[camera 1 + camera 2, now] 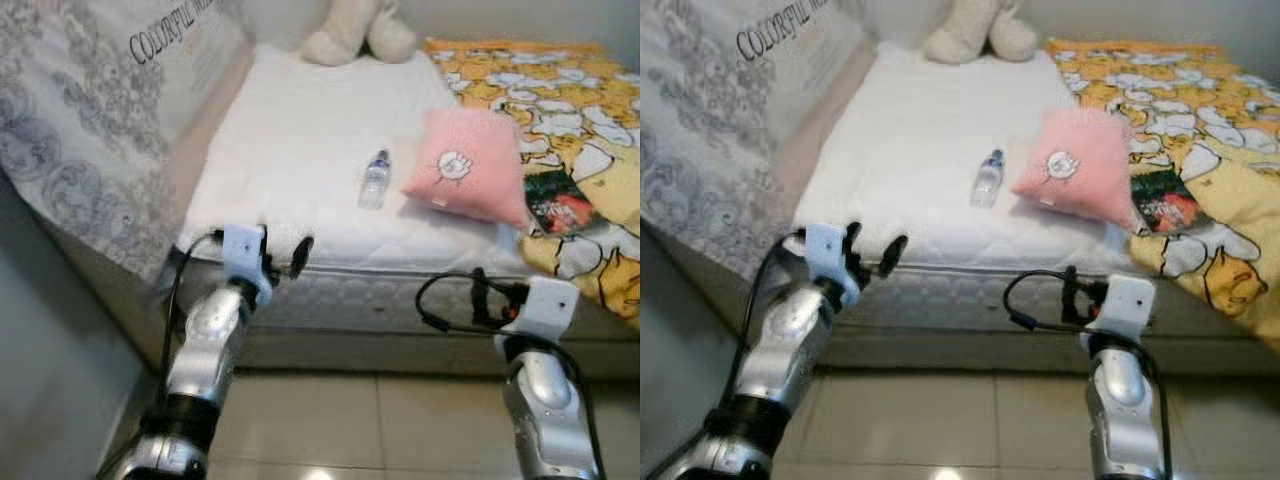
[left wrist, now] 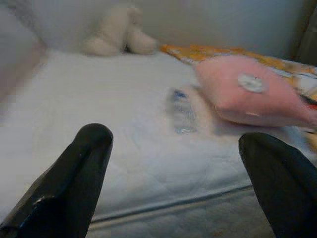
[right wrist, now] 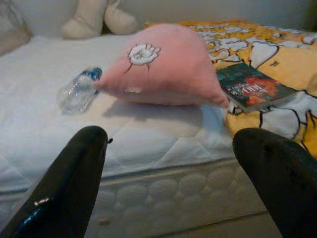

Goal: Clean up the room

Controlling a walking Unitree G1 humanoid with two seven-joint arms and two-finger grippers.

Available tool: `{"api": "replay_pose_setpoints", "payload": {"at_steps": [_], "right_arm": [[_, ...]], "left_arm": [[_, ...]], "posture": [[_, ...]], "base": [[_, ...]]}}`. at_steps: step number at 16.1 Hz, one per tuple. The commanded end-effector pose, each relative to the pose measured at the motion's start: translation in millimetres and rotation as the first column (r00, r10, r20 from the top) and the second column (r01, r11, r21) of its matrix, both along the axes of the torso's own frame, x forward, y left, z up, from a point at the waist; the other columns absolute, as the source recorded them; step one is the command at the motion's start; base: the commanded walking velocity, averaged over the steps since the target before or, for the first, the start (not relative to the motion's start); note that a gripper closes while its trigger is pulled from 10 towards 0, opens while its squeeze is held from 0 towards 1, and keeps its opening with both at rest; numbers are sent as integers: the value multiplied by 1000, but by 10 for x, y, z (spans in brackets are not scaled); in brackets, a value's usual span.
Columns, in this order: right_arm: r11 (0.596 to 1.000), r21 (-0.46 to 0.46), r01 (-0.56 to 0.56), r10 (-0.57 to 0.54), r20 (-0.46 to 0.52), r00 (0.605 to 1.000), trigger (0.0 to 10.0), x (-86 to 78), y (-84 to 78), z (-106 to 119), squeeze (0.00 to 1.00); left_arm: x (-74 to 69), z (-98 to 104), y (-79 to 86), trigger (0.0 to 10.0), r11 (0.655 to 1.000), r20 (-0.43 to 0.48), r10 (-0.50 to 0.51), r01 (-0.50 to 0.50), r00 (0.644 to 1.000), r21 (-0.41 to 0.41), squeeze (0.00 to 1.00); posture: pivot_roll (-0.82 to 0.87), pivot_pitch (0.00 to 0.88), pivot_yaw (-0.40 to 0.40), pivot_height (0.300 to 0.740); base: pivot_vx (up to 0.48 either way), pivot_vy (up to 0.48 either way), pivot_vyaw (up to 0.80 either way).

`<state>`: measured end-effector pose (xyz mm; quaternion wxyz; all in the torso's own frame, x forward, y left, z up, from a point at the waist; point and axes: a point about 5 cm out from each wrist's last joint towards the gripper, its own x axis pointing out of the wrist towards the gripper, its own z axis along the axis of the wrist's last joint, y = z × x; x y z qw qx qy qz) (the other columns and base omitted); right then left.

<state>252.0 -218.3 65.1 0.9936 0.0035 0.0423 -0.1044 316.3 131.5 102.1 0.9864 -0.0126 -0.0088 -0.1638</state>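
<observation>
Right now I am standing at the foot of the bed (image 1: 300, 150) with both arms held up at its edge. The water bottle (image 1: 375, 180) is lying on the white mattress, ahead of both claws and further up the bed. Its long side is pointing away from me, with the blue cap at the far end. It is lying just beside the pink pillow (image 1: 470, 165), on the pillow's left.

I am judging that the left claw (image 1: 285, 250) is the nearer one. The bottle is sitting ahead of it and a bit to its right. The right claw (image 3: 168, 183) is hanging lower, by the side of the mattress, and the bottle is ahead and to its left, with the pillow straight in front of it.

Both claws are wide apart and are holding nothing. Neither one is touching anything on the bed. A book (image 1: 555, 200) is lying past the pillow on the yellow blanket (image 1: 560, 90).
</observation>
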Motion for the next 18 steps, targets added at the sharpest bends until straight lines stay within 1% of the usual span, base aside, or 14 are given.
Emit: {"api": "replay_pose_setpoints", "payload": {"at_steps": [1, 2, 3, 4, 7, 9, 10, 11, 12, 18], "right_arm": [[1000, 1, -13, 13, 57, 998, 10000, 8, 12, 101, 0], [1000, 2, -8, 8, 52, 999, 10000, -31, -12, 85, 0], [1000, 20, 3, -4, 45, 999, 10000, -44, -30, 63, 0], [1000, -9, 9, -9, 39, 999, 10000, -26, -44, 62, 0], [1000, -8, 9, -9, 47, 999, 10000, 7, -33, 77, 0], [1000, -24, -10, 11, 57, 998, 10000, 37, 8, 114, 0], [999, -32, -10, 12, 57, 998, 10000, 38, 11, 117, 0], [999, -35, -13, 15, 56, 998, 10000, 41, 16, 117, 0], [999, -38, -21, 24, 56, 998, 10000, 46, 29, 119, 0], [998, -38, -43, 45, 59, 997, 10000, 68, 74, 130, 0]], "left_arm": [[-74, -75, 223, 10000, 994, -12, 95, -94, 995, 51, 1000], [-127, -112, 277, 10000, 992, -16, 103, -101, 995, 79, 1000], [-147, -167, 293, 10000, 994, -55, 104, -102, 993, 41, 1000], [-120, -157, 265, 10000, 994, -60, 112, -111, 992, 16, 1000], [-87, -103, 183, 10000, 995, -32, 95, -94, 995, 14, 1000], [-86, -106, 119, 10000, 998, -34, 59, -58, 998, 36, 1000], [-83, -99, 119, 10000, 997, -29, 60, -59, 998, 52, 1000], [-80, -78, 87, 10000, 998, -20, 35, -34, 999, 61, 820], [-69, -54, 46, 10000, 999, -18, 9, -8, 1000, 52, 0], [-35, 0, -11, 10000, 1000, 2, -14, 14, 1000, 7, 0]], "posture": [[-105, 0, 28, 740], [-102, 0, 27, 740], [-100, 0, 25, 740], [-99, 0, 25, 740], [-98, 0, 24, 740], [-99, 0, 22, 740], [-99, 0, 22, 740], [-102, 0, 22, 740], [-105, 0, 24, 740], [-111, 0, 32, 740]], "base": [[0, 0, 0], [0, 0, 0], [0, 0, 0], [0, 0, 0], [0, 0, 0], [0, 0, 0], [0, 0, 0], [480, 0, 0], [480, 0, 0], [480, 0, 0]]}}
